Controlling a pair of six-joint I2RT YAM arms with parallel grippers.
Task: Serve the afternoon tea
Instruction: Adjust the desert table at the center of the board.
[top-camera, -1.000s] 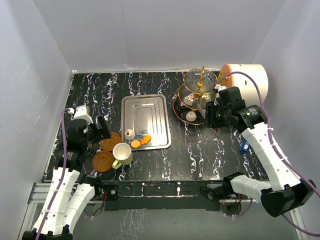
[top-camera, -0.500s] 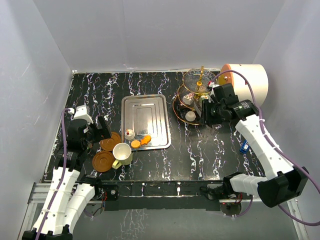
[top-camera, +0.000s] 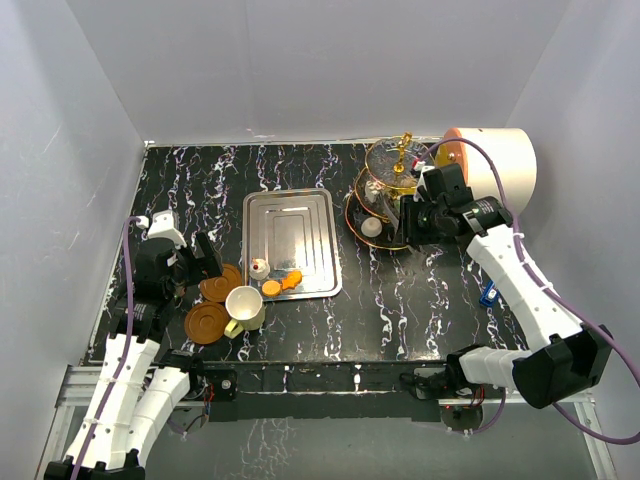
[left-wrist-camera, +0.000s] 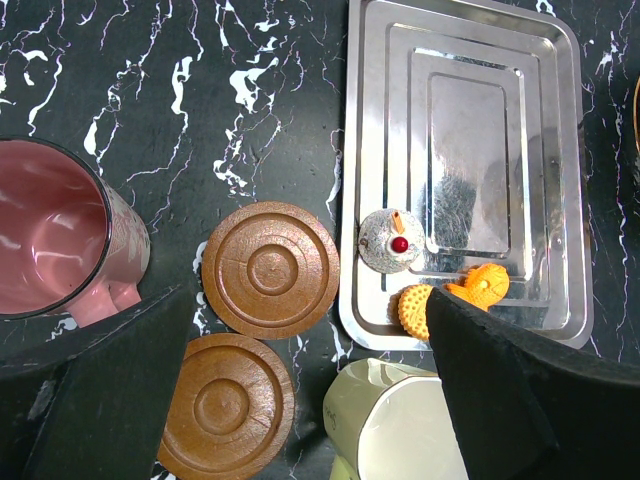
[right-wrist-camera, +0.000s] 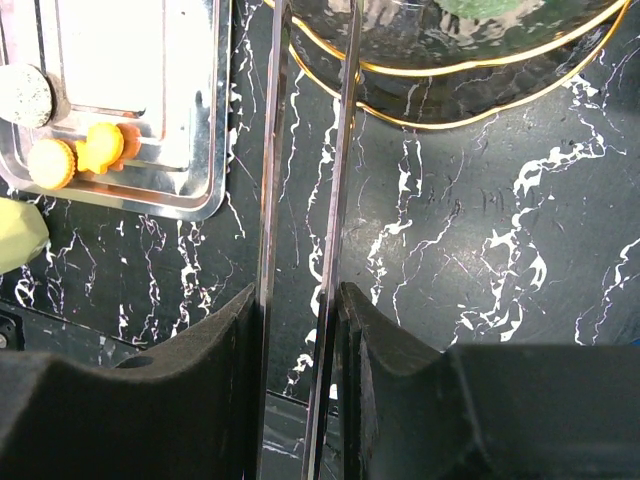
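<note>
Inside right hand (right-wrist-camera: 300, 310): a pair of metal tongs is clamped, apparently.
Under left hand (left-wrist-camera: 310, 300): saucers (left-wrist-camera: 270, 270) are seen; hand is spread wide, empty.

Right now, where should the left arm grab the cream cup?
I'd take the cream cup by its rim, from straight above, one of the fingers inside: it stands upright, mouth open, with the tray and a saucer crowding its sides.
</note>
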